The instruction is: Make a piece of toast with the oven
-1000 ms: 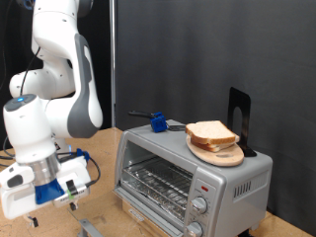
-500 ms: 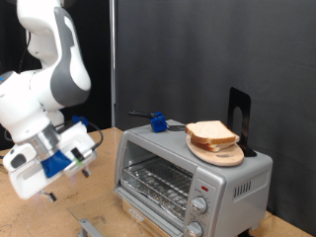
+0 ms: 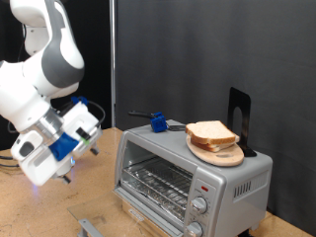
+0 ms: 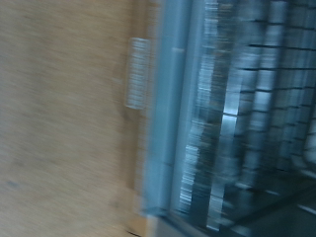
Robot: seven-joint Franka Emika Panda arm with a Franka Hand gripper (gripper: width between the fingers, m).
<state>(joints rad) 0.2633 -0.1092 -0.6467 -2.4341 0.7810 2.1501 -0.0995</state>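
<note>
White Franka arm with blue-trimmed 2-finger gripper (image 3: 67,178) hangs in the air at the exterior view's left, tilted, above the pale wooden tabletop (image 3: 39,212) and well apart from everything on it — nothing seen between the fingers, and how far the fingers stand apart cannot be told at this angle. Small boxy silver metal toaster oven (image 3: 188,176) sits at the exterior view's right-centre; its door appears to be lowered, with the wire rack (image 3: 158,183) inside showing, though the door's edge is only partly in frame at the bottom. 2 round knobs (image 3: 200,206) and a small red light on the oven's front panel, right of the rack. On the oven's roof: a round wooden board (image 3: 219,153), and on it two square slices of pale white bread with tan crust (image 3: 211,133), stacked flat. Just to the exterior view's left of the board, also on the roof, a black-handled tool (image 3: 154,121) with a blue block on it. A black upright stand (image 3: 238,118) behind the board. Wrist view is badly motion-blurred — tan wood surface beside a bluish-grey metal door edge (image 4: 163,109) and wire bars (image 4: 247,109) of the oven; no fingers discernible there.
</note>
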